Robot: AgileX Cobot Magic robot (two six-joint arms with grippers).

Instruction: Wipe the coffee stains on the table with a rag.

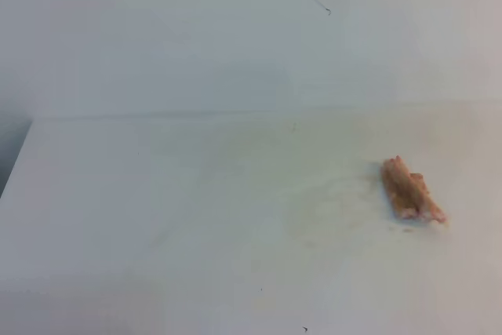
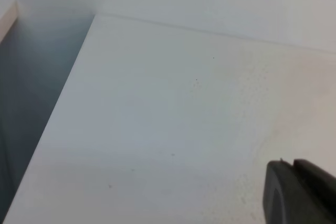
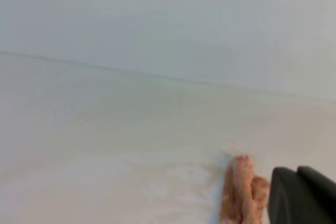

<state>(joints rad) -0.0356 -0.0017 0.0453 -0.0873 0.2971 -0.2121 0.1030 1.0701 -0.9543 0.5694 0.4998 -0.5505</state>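
You see the fuzzy, ridged rag (image 1: 411,190) at 3 o'clock on the smooth white tabletop (image 1: 157,217), well clear of its edges; neither pincer's state can be told.

The pinkish, ridged rag (image 1: 411,189) lies bundled on the white table (image 1: 157,217), beside faint smeared coffee stains (image 1: 329,202).

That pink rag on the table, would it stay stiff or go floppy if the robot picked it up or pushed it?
The rag looks like fuzzy cloth bunched into ridged folds, so it would probably sag and unfold when lifted. It seems light for its size. Lying flat and oblong on the smooth white table, it would likely slide or bunch up rather than roll.
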